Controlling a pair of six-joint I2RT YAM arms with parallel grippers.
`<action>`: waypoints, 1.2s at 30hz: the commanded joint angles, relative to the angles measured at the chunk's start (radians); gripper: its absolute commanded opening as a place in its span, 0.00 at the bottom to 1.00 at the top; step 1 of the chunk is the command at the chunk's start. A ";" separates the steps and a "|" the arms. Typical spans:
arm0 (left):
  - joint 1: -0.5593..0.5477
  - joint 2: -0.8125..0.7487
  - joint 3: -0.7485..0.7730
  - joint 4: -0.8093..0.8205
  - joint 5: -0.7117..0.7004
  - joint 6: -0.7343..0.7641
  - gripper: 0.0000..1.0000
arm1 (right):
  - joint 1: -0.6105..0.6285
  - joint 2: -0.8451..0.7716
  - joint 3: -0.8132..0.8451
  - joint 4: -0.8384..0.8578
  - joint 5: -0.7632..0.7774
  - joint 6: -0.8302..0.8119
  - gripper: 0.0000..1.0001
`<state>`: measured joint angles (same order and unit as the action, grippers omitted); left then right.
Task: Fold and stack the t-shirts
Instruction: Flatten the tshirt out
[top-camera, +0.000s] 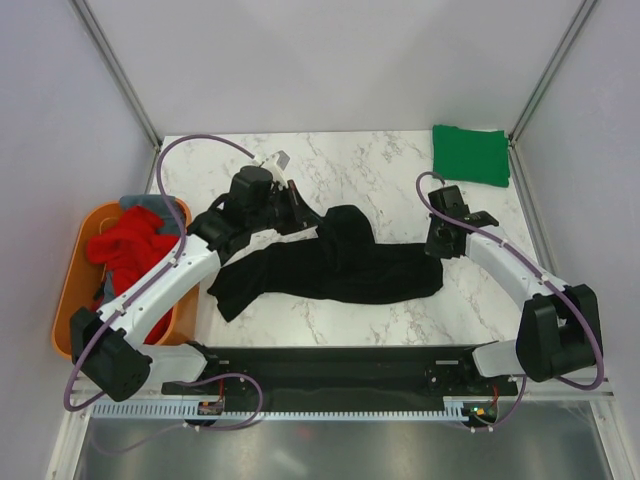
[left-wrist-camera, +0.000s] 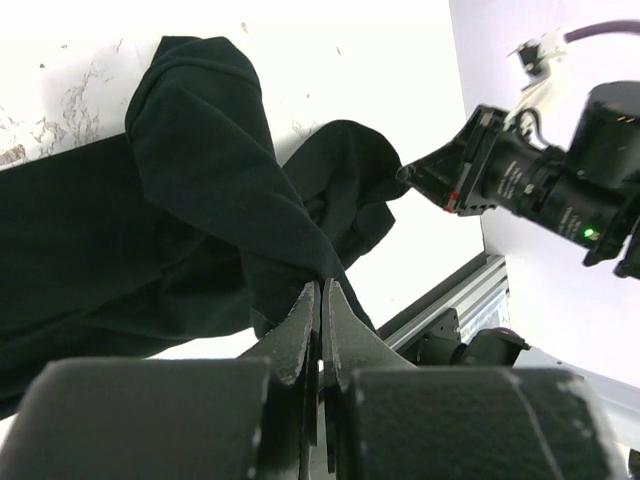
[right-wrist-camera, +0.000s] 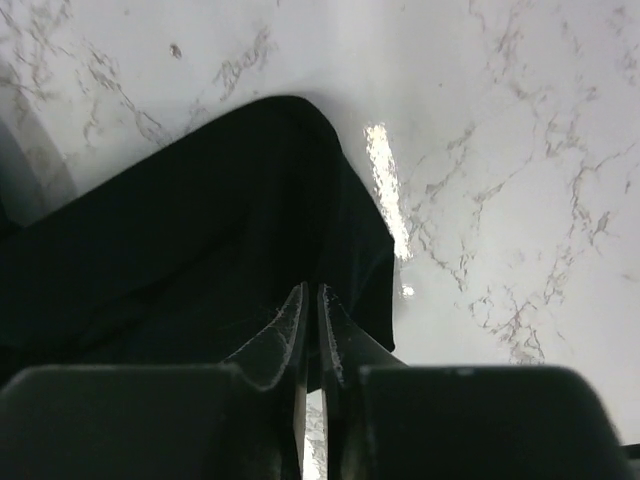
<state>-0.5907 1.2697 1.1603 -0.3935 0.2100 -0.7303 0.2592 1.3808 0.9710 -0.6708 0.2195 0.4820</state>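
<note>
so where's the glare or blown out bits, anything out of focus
Top external: evenly lit, sharp. Left wrist: the table is blown out to white, and the left gripper near the lens is soft. Right wrist: a bright glare streak on the table beside the black t-shirt; the right gripper is blurred.

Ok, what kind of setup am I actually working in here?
Probably an enclosed lab test cell, not a home: plain pale walls, aluminium frame posts at the corners, and a marble-pattern tabletop.
</note>
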 joint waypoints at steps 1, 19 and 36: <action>0.003 -0.017 0.003 0.001 -0.021 -0.032 0.02 | 0.000 -0.025 -0.037 0.051 -0.029 0.015 0.09; 0.003 -0.177 0.407 -0.258 -0.144 0.046 0.02 | -0.003 -0.264 0.489 -0.208 -0.023 0.063 0.00; 0.003 -0.346 0.891 -0.269 -0.023 0.069 0.02 | -0.002 -0.679 0.828 -0.150 -0.011 -0.020 0.00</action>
<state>-0.5903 0.9230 1.9816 -0.6891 0.1127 -0.6968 0.2588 0.7425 1.7905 -0.8783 0.2150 0.4995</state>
